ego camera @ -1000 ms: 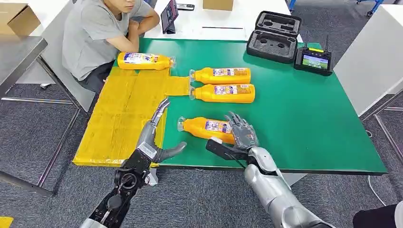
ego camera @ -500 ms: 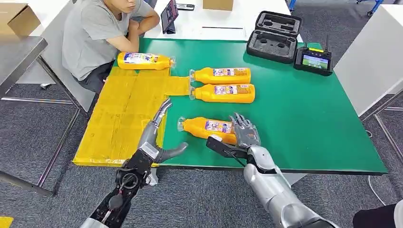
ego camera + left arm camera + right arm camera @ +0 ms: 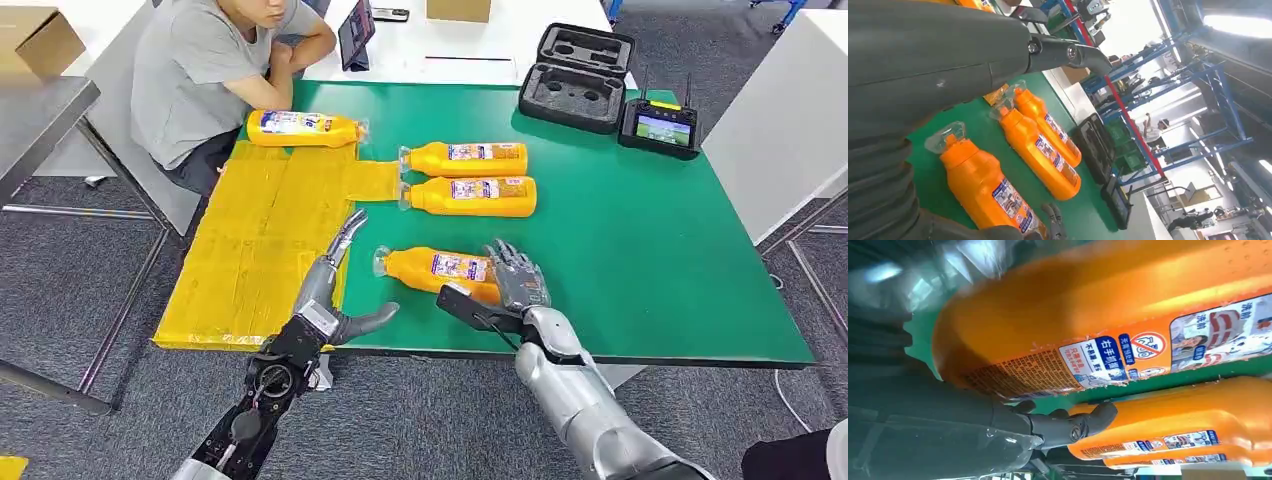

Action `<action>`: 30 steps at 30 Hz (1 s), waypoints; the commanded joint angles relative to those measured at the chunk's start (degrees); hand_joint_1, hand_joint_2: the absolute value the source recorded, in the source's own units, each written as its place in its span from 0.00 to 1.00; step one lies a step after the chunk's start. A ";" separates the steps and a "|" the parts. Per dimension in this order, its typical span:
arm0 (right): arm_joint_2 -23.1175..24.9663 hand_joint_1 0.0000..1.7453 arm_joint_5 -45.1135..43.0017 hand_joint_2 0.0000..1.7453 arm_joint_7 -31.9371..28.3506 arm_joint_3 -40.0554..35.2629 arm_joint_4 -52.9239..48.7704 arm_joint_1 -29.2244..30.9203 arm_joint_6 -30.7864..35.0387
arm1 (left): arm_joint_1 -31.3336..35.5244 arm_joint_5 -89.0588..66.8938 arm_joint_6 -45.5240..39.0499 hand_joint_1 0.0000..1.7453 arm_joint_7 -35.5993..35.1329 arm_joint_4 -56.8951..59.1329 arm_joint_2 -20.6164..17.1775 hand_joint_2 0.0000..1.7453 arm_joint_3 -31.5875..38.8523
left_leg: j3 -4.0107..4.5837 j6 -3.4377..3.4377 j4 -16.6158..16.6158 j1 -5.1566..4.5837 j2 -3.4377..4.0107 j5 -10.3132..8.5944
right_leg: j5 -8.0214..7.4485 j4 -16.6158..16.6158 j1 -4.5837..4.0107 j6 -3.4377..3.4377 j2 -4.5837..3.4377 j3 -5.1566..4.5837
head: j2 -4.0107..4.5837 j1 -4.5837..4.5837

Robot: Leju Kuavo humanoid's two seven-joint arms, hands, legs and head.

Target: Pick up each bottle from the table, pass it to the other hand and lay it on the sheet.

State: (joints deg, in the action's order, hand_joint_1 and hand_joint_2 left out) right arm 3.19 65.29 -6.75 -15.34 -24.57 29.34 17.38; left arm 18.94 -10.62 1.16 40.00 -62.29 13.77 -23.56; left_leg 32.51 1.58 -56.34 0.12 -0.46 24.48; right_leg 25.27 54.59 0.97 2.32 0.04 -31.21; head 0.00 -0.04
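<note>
Green table [image 3: 650, 260], near edge: right hand [image 3: 518, 278] loosely over nearest bottle [image 3: 437, 268], left hand [image 3: 335, 285] spread, empty.

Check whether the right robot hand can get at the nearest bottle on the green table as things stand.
Probably yes. The right robot hand already sits at the base end of the nearest bottle, fingers spread, and nothing lies between them. The left robot hand stays off to the side.

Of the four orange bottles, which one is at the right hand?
The nearest bottle, lying alone close to the table's front edge. The right hand is at its base; the others lie farther back, one at the far end of the yellow sheet.
</note>
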 commanded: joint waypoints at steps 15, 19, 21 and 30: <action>-0.21 0.00 0.28 1.00 0.48 0.57 3.96 3.62 -4.51 | 2.30 -0.06 0.58 0.00 0.00 3.64 -0.63 1.00 0.04 | -0.03 -0.07 -0.09 0.01 0.10 0.05 | 0.03 0.09 -0.02 -0.11 -0.07 0.00 | 0.00 0.00; -0.48 1.00 0.79 1.00 0.88 0.16 4.21 3.68 -6.15 | 2.48 0.00 0.79 0.00 0.00 3.73 -0.50 1.00 0.06 | -0.01 -0.09 -0.11 0.04 0.08 0.05 | 0.03 0.10 -0.05 -0.12 -0.04 0.00 | 0.00 0.00; -0.69 1.00 1.05 1.00 0.65 -0.08 4.06 3.48 -6.38 | 2.60 -0.06 0.89 0.00 0.00 3.89 -0.42 1.00 0.02 | -0.03 -0.09 -0.09 0.04 0.06 0.05 | 0.03 0.08 -0.05 -0.12 -0.02 0.03 | 0.00 0.00; -1.18 1.00 1.07 1.00 0.67 0.06 4.11 3.08 -7.01 | 2.82 0.06 1.00 0.00 0.00 4.16 -0.26 1.00 0.08 | -0.06 -0.08 -0.09 0.05 0.00 0.05 | 0.05 0.06 -0.06 -0.11 0.04 0.06 | 0.00 0.00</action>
State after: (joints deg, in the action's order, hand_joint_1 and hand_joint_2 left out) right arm 2.64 66.45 -6.32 -15.28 -23.76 31.07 11.10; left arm 19.14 -10.64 1.99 40.00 -61.79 14.10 -23.56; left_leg 32.49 1.58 -56.35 0.12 -0.46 24.48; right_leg 25.27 54.59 0.97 2.32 0.04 -31.20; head 0.00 -0.04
